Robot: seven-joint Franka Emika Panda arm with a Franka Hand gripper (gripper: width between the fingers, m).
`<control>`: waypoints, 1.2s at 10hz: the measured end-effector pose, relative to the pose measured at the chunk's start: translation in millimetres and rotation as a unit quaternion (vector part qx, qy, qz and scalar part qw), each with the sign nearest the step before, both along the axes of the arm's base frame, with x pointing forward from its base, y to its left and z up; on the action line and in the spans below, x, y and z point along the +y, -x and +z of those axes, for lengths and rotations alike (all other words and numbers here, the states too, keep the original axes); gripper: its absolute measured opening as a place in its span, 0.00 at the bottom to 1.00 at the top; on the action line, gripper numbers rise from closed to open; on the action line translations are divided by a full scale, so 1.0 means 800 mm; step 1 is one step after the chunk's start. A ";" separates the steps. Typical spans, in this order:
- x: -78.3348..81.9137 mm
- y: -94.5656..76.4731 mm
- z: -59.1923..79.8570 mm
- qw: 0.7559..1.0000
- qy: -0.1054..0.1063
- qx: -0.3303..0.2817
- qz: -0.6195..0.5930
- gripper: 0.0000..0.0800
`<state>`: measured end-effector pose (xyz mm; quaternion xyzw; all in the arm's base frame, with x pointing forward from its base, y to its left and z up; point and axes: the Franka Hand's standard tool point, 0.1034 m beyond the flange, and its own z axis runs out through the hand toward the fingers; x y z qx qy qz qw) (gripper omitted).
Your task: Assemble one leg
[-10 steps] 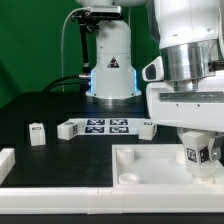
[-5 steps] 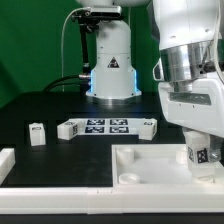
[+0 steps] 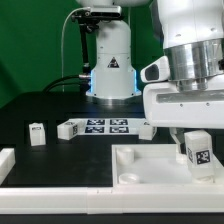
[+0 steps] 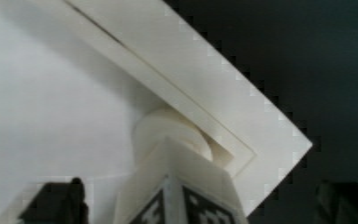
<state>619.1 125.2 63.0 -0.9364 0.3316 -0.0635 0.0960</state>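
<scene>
1. We are watching the leg point(image 3: 197, 151), a stubby white block that is standing upright with its black-and-white tag facing the exterior camera.
2. It is sitting at the corner of the large white panel point(image 3: 150, 158) towards the exterior view's right, directly under the arm's hand.
3. In the wrist view we are looking down on the leg point(image 4: 190, 200), with the panel's round socket showing beyond it close to the pointed corner.
4. We cannot tell how deep it is sitting in the panel.
5. The gripper point(image 3: 196, 142) is hanging straight over the leg, wrist pointing down.
6. In the wrist view the 2 dark fingers point(image 4: 55, 202) are flanking the leg with a gap showing on each side, so we are reading the jaws as apart and not pressing on it, though that picture is blurred.
7. Moving outward, the marker board point(image 3: 105, 127) is lying flat on the dark table point(image 3: 60, 105) behind the panel, showing a row of tags.
8. A second small white block point(image 3: 37, 133) is standing alone on the table, well apart from the panel, towards the exterior view's left.
9. A white piece point(image 3: 6, 160) is poking in at the exterior view's lower left edge, and we cannot make out what it is.
10. At the back, the arm's white base point(image 3: 110, 60) is rising behind the marker board.
</scene>
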 end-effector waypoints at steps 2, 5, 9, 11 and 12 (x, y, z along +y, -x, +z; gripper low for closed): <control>-0.014 -0.003 0.001 0.988 0.031 -0.019 0.147 0.81; -0.018 -0.004 0.001 0.948 0.072 -0.037 0.309 0.81; -0.019 -0.004 0.000 0.927 0.085 -0.043 0.363 0.53; -0.020 -0.004 0.000 0.927 0.085 -0.042 0.363 0.33; -0.020 -0.004 0.000 0.927 0.085 -0.042 0.363 0.33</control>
